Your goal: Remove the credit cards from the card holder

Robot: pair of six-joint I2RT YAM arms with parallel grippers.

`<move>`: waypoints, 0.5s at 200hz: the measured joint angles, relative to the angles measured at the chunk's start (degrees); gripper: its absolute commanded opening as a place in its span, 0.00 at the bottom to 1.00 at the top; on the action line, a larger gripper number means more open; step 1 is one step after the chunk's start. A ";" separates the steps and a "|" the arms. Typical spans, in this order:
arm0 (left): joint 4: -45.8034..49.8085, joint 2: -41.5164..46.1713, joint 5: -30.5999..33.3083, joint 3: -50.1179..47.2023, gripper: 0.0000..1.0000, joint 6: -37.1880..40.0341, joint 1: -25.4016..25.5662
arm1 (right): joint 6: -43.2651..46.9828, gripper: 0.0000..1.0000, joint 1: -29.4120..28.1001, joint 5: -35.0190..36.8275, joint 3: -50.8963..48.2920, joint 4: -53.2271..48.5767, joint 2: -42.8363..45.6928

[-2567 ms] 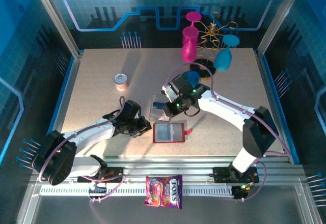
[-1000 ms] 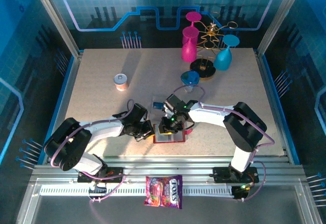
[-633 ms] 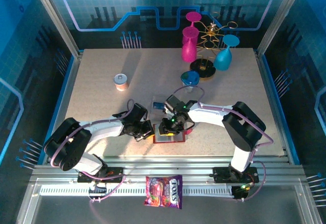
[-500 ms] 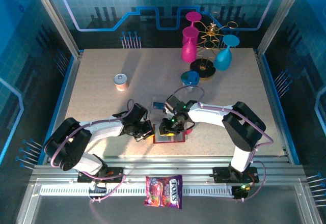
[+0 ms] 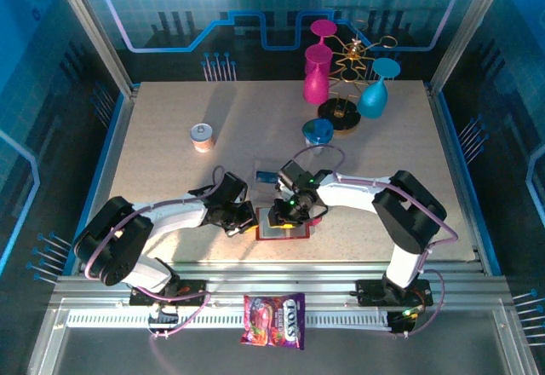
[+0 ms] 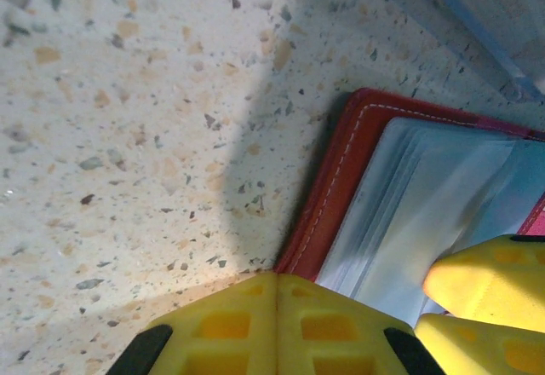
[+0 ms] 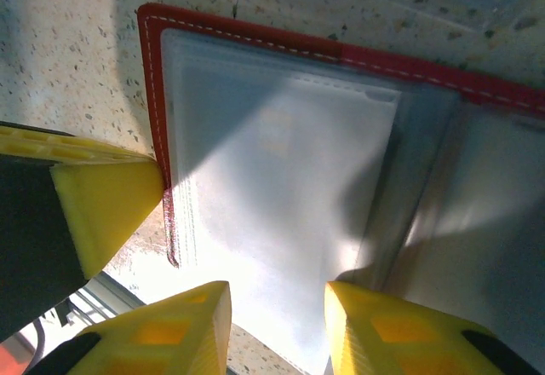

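- Noting card holder (image 5: 286,227) open flat, clear pockets up, on speckled table (image 5: 170,183), front centre.
- Touched at left red edge by left gripper (image 6: 277,285), fingers pressed together, nothing between.
- Overhung at clear pocket by right gripper (image 7: 277,307), fingers slightly spread, pinching nothing.
- Backed by clear tray (image 5: 264,173), just behind.

From high up behind the two arm bases, the top camera looks down and forward over the whole speckled surface (image 5: 170,153). The wrist cameras hang very close above it, each peering almost straight down past its own yellow tips: the left pincer (image 6: 277,307) at the bottom of its frame, the right pincer (image 7: 277,324) likewise. All three views share the open red card holder (image 5: 285,235), and each wrist view catches the other's tip.
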State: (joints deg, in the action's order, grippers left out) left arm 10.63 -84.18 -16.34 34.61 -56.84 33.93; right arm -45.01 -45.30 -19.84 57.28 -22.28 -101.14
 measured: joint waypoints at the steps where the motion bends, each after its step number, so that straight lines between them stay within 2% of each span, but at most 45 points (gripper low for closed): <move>1: 0.02 0.00 0.00 0.00 0.07 0.00 0.00 | 0.00 0.37 0.02 0.00 -0.07 0.04 0.07; 40: 1.49 -0.11 0.20 1.18 0.07 0.20 0.00 | -0.04 0.37 0.98 -0.81 -2.03 1.77 1.22; 100: 3.32 2.43 1.07 3.10 0.17 0.15 0.00 | -2.21 0.36 3.41 -5.53 -8.15 10.49 2.91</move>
State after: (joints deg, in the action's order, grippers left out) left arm 13.96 -81.76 -15.27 37.71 -56.69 33.93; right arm -47.22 -41.89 -25.36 49.12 -11.79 -98.24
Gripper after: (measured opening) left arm 0.144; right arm 0.359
